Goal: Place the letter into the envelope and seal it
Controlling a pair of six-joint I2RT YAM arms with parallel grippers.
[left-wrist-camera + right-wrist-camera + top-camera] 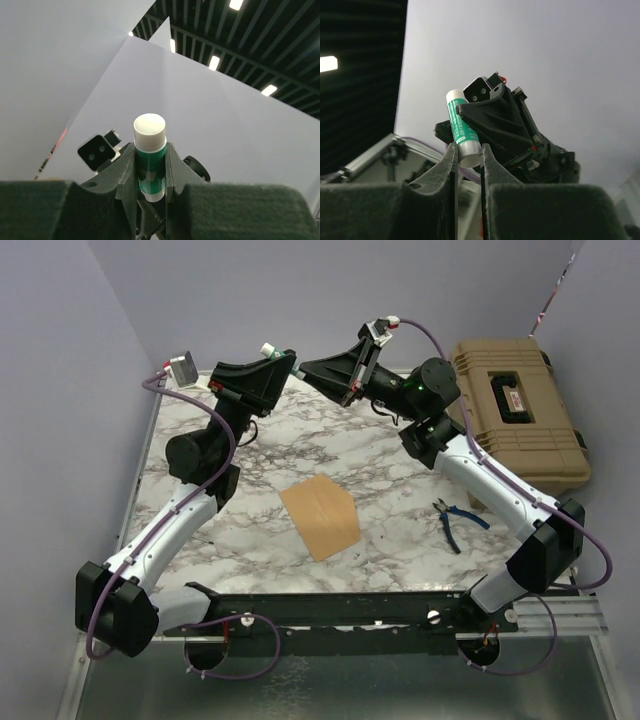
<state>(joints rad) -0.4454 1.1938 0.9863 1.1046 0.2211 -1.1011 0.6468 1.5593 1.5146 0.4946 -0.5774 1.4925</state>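
The orange-brown envelope (320, 515) lies flat on the marble table (250, 540), near its middle. The letter is out of view. Both arms are raised over the back of the table and meet at a green glue stick (272, 350). My left gripper (283, 364) is shut on the green body (150, 162), and the stick's white end (149, 131) sticks out above the fingers. From the other side, my right gripper (303, 369) is shut on the stick's other, pale end (469, 154). In the right wrist view, the left gripper (490, 117) shows just behind the stick.
A tan hard case (515, 410) stands at the table's right edge. Blue-handled pliers (455, 520) lie to the right of the envelope. Pale walls close in the left and back sides.
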